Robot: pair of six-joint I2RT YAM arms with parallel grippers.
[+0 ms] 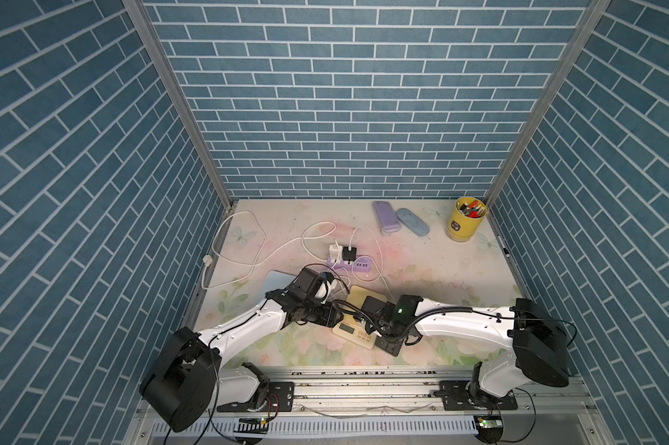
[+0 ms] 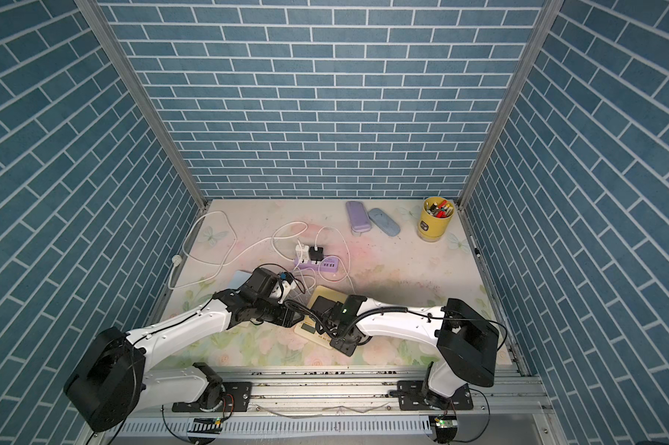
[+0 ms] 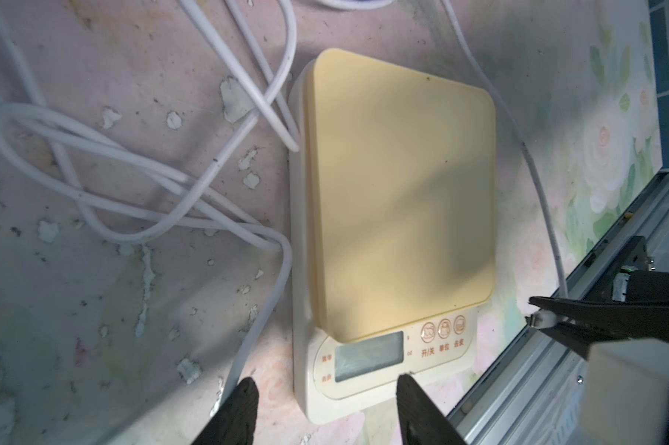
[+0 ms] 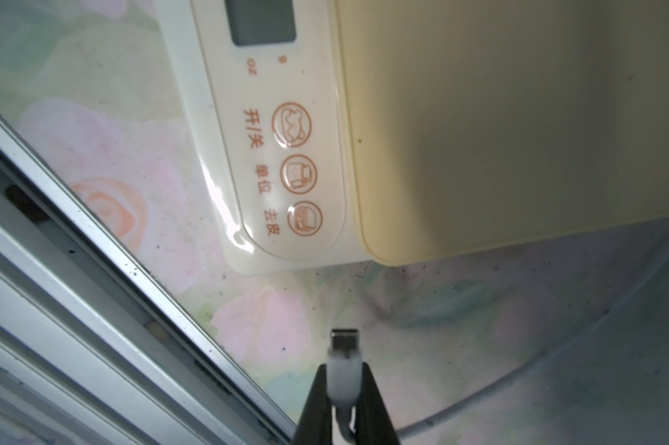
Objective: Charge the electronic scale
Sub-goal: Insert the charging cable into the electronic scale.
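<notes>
Two grippers work at the electronic scale [image 3: 398, 192], which lies flat on the surface [image 3: 113, 308]. Over its display end the left gripper [image 3: 325, 379] stands spread. The right gripper [image 4: 343, 368] pinches a white cable plug [image 4: 343, 343] near the scale's button corner, not touching it.

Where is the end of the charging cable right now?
In the right wrist view the plug is pinched in the right tool, just off the scale, beside its corner with the buttons, near the front rail, not touching it.
</notes>
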